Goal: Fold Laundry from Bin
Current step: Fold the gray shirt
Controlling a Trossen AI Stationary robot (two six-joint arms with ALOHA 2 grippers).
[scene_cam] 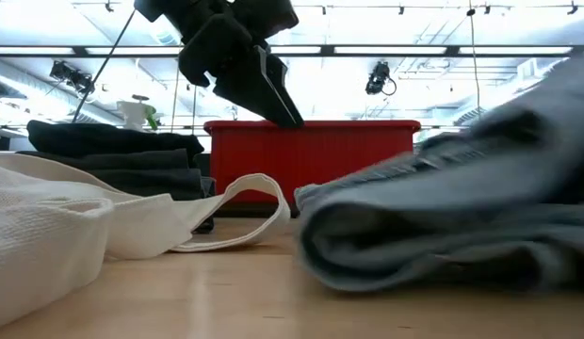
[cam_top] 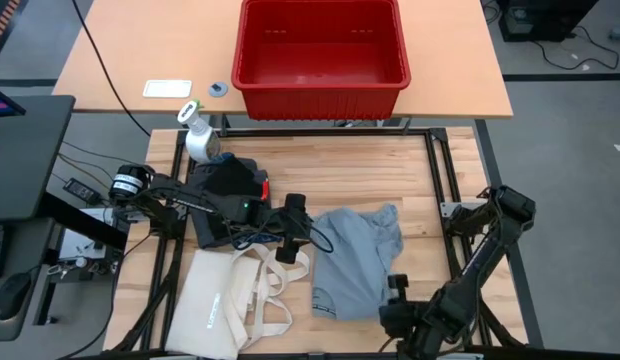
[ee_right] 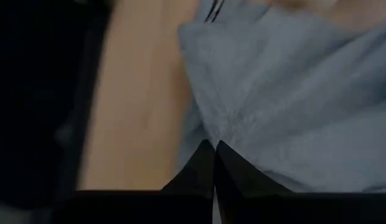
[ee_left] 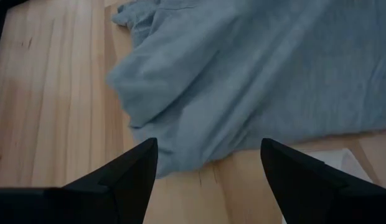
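A grey-blue garment [cam_top: 360,255] of the laundry lies crumpled on the wooden table, right of centre. My right gripper [cam_top: 395,290] is at the garment's near right edge and shut on it. My left gripper [cam_top: 288,250] hangs open above the table at the garment's left edge [ee_left: 143,118], touching nothing. The low view shows it as the dark gripper [scene_cam: 273,94] above the table. A pile of dark garments [cam_top: 225,190] rests on the table's far left. The red bin [cam_top: 320,100] stands on the farther table, with nothing showing inside. My right gripper pinches the grey-blue garment between its two fingertips, where creases run together in the cloth [ee_right: 233,127]. The fingers slant down from the near right. In the low view the cloth's right part [scene_cam: 527,104] stands raised. The rest lies on the table.
A cream tote bag [cam_top: 225,300] with long handles lies at the near left, its strap [scene_cam: 245,188] looping up. A white spray bottle [cam_top: 198,135] stands at the table's far left corner. Bare wood shows between the garment and the far edge.
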